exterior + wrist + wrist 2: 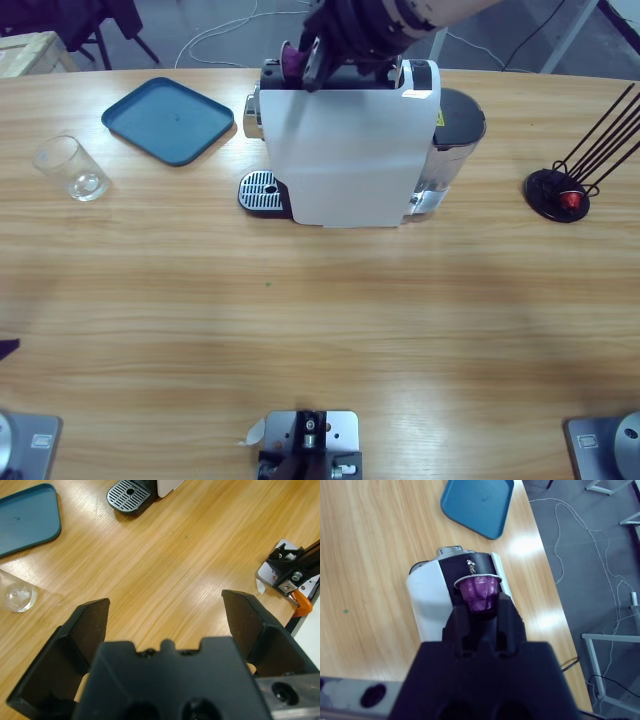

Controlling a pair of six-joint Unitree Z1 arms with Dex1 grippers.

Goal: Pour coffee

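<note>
Clamped between the right gripper [479, 611] jaws is one purple coffee capsule [479, 594], a small tapered cup with a pale rim, held just over the dark top slot of the coffee machine [451, 587]. By contrast, the left gripper [165, 612] has its jaws spread wide with nothing between them, hanging over bare wood.

One long wooden table [320, 320] with a pale, streaked grain carries everything; beyond its far edge lie a grey floor and loose white cables [580, 545].

On the table stand one boxy white coffee machine [345, 150] with a round black drip grate [260, 190] at its foot, one clear glass [70, 168] — upright near the left end — one teal tray [168, 120] with rounded corners, and one black wire capsule rack [575, 175] on a round base at the right end, with a red piece on that base.
</note>
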